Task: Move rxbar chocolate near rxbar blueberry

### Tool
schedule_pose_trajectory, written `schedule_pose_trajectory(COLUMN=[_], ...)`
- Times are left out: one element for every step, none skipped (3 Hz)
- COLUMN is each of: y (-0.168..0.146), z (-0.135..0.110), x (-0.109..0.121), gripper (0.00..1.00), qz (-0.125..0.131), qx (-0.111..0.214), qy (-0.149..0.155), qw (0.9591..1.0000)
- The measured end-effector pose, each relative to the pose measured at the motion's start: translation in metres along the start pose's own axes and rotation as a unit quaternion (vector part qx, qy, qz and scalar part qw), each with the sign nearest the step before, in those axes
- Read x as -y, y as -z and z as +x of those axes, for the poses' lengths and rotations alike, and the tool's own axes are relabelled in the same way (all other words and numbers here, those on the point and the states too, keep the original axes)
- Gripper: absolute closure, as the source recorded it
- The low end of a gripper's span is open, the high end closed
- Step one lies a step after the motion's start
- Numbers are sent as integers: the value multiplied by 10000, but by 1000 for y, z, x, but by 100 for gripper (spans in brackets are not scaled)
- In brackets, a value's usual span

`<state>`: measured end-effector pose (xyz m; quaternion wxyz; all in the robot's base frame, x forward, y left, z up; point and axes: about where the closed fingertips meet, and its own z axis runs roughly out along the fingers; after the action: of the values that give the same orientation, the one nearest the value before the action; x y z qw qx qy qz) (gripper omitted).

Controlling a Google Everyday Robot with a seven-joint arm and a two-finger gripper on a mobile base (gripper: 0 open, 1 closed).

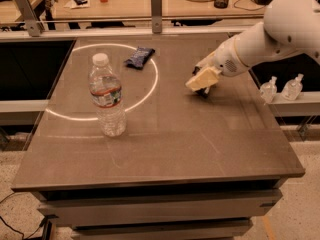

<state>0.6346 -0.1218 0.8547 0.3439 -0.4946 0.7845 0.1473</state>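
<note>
Pincer (pixel 202 80), whether clamped I cannot tell, sits low over the brown table (pixel 200 144), a cluttered desk (pixel 130 4) behind.

One high camera looks down across the table (pixel 200 149) from its near edge, gripper (pixel 202 79) mid-right.

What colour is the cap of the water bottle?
White cap, best in the camera view. The hand is low over the table, right side.
</note>
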Motion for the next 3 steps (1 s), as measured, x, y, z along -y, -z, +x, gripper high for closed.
schedule_pose_trajectory(y=[-28, -55, -80], z=[-37, -80, -114], x=[15, 32, 43], gripper=[100, 100, 100], qz=[60, 157, 156], qx=[323, 567, 638], qy=[122, 118, 136], qw=[9994, 9982, 9977])
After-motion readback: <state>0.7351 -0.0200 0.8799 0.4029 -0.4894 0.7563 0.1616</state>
